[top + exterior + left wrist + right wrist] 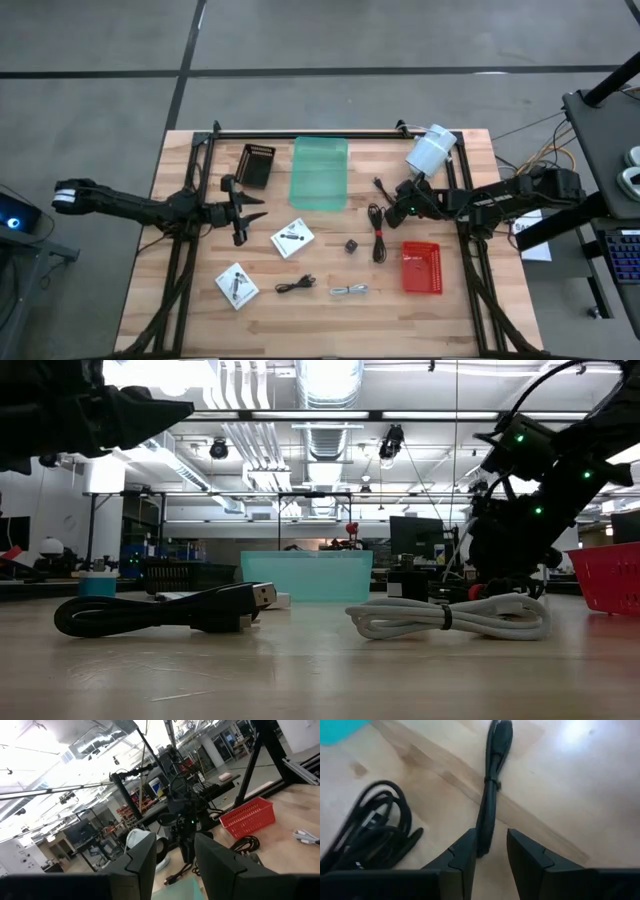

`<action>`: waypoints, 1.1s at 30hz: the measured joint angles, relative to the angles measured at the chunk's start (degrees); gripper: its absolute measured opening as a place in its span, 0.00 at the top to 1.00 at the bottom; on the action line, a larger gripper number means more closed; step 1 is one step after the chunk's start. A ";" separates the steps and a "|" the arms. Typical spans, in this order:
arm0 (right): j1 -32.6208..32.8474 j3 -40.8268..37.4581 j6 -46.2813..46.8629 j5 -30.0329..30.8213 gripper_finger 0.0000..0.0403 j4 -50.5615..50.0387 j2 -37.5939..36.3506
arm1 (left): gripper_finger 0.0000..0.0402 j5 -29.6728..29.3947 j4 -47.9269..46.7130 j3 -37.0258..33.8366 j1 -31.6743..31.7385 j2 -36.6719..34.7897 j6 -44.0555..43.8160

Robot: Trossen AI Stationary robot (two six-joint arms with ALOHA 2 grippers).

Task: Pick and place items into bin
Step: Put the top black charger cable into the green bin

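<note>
The green bin (320,172) stands at the table's far middle. My right gripper (490,850) is open and points down at the wood to the bin's right. Its fingers stand on either side of the near end of a straight bundled black cable (492,785). A coiled black cable (370,830) lies beside it. Two white packets (292,238) (237,285), a dark cube (351,245), another black cable (170,610) and a pale grey cable (450,617) lie flat on the near half of the table. My left gripper (256,210) hangs open above the table's left side, holding nothing. My right gripper comes at the cable's end (484,842) slanting from above, its fingers lying along the cable, which rests flat on the table. The end runs in close to one finger (465,855); whether it touches, I cannot tell.
A red basket (421,267) stands near the table's right side, a large white cylinder (430,150) at the far right, a black tray (257,165) left of the bin. More black cable (380,245) lies between the cube and the basket. Black frame rails run along both sides.
</note>
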 joint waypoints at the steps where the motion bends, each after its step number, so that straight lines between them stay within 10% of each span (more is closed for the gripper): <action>1: -0.48 0.27 0.00 -0.85 0.76 0.04 0.91 | 0.71 0.00 0.08 0.00 0.00 -0.06 0.00; 33: -3.02 6.57 -6.28 -2.96 0.80 -0.71 8.57 | 0.71 -0.35 0.70 0.00 0.00 0.53 -0.04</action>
